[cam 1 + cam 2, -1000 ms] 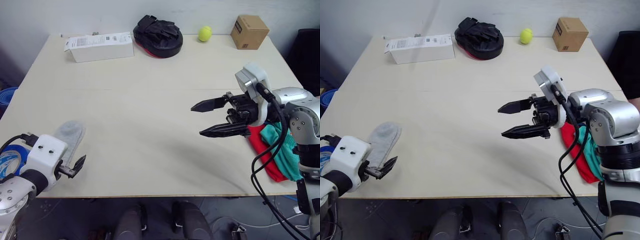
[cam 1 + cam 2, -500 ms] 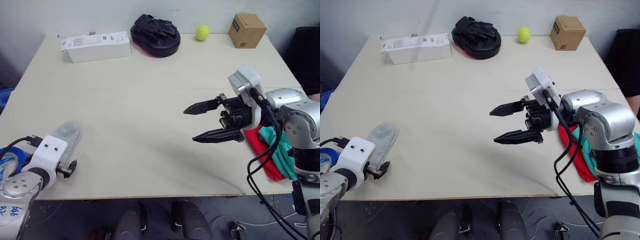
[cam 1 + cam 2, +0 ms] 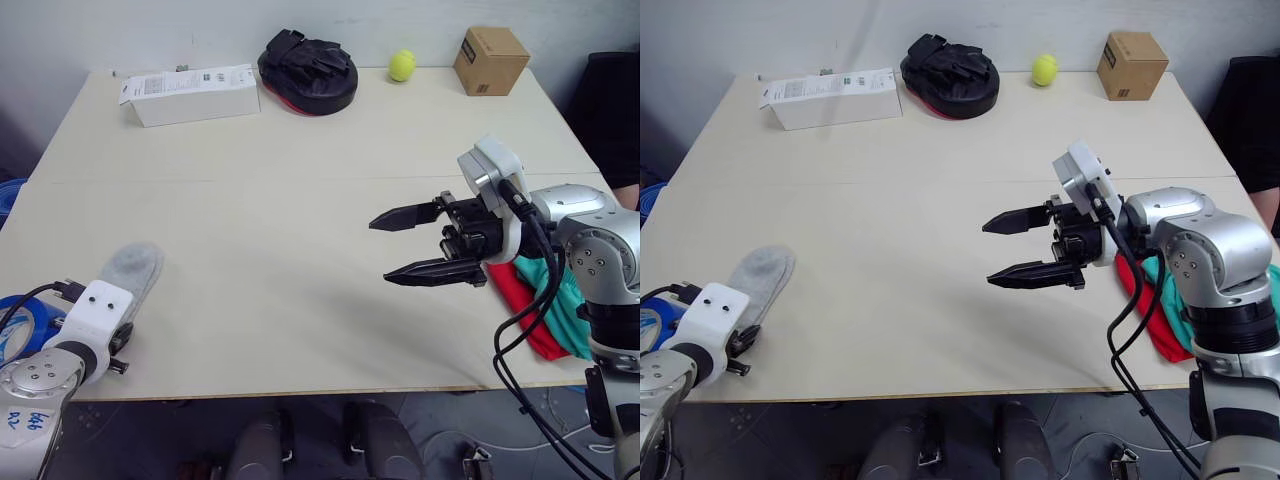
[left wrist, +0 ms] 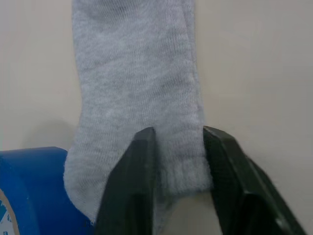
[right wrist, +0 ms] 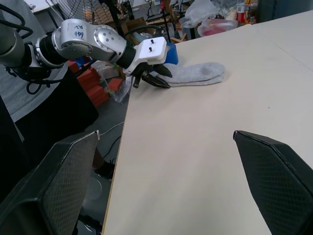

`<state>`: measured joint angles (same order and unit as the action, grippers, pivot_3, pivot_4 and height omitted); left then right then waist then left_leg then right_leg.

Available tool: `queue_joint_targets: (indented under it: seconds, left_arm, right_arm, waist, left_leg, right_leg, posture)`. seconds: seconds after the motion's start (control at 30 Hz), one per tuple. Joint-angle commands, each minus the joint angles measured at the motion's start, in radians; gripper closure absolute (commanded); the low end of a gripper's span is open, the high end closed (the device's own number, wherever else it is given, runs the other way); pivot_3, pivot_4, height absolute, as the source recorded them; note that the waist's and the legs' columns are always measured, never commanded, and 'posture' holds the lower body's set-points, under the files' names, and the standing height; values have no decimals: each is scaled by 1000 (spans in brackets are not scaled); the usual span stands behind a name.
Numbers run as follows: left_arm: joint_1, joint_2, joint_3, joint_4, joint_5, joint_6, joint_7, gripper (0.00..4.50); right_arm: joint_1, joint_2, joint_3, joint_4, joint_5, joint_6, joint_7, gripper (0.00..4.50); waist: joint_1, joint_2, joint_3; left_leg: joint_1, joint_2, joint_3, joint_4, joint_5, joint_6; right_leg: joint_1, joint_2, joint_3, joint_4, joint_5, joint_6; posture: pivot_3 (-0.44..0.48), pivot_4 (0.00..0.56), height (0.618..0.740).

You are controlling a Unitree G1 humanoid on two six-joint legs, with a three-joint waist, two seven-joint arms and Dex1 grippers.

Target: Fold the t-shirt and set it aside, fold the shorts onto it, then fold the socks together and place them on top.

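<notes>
The socks [image 4: 137, 88] lie flat at the table's [image 3: 300, 200] front left corner, cuff between the parted fingers of the left gripper [image 4: 178, 196]. The right gripper [image 3: 405, 245] hovers wide open mid-table, beside the t-shirt [image 3: 525, 310] and shorts [image 3: 560, 300] stacked at the right edge.

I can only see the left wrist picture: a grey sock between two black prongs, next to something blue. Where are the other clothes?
Observer: The t-shirt and the shorts lie in a pile at the table's right edge, with the shorts over the shirt, partly behind the right arm.
Operator: What is the other hand doing?
Observer: The right gripper hangs open above the table, to the left of that pile, and holds nothing.
Operator: Is anything else lying around?
Observer: Along the far edge there are a white box, a black pad, a yellow-green ball and a cardboard box.
</notes>
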<state>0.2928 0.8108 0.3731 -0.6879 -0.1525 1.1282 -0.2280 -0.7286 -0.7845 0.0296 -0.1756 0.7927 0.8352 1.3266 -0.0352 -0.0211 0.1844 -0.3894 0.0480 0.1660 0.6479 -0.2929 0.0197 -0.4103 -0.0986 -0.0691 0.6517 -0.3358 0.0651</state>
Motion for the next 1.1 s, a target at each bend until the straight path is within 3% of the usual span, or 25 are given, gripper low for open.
queue_joint_targets:
  seconds: [0.03,0.07,0.47,0.77,0.87,1.1]
  left_arm:
    - [38,-5,9,72,45,-25,-7,4224]
    - [39,-5,11,82,48,-35,-11,4481]
    - [-3,19,-46,63,53,-225,-134,4481]
    - [-26,110,-215,14,77,-493,-326,4481]
    - [-65,128,-267,29,85,-586,-385,4481]
    - [-336,146,-514,220,170,-941,-599,4481]
  right_arm:
    - [-11,-24,-52,-30,28,9,-7,0]
    - [-10,-27,-55,-30,31,13,-10,0]
    - [8,-34,-74,-41,44,36,-37,0]
    - [69,-84,-79,-83,41,30,-16,0]
    - [90,-97,-85,-93,40,27,-21,0]
    - [198,-158,-102,-137,-4,-11,-33,0]
  waist:
    - [-1,0,0]
    - [-1,0,0]
    - [5,1,0]
    - [6,1,0]
    - [6,1,0]
    - [9,1,0]
  left_leg:
    - [0,0,0,0,0,0]
    - [0,0,0,0,0,0]
    - [1,0,-1,0,0,0]
    - [-1,-3,-2,0,-1,1]
    - [-1,-3,-2,-1,-1,1]
    - [-1,-2,-2,0,0,1]
  right_leg:
    - [0,0,0,1,0,0]
    - [0,0,0,1,0,-1]
    - [0,0,-1,1,-1,-1]
    - [0,-5,-3,0,-1,-1]
    - [0,-4,-4,0,-1,-1]
    - [0,-4,-5,0,-1,-1]
  posture:
    - [0,150,740]
    - [0,150,740]
    - [0,150,740]
    - [0,150,740]
    - [0,150,740]
    - [0,150,740]
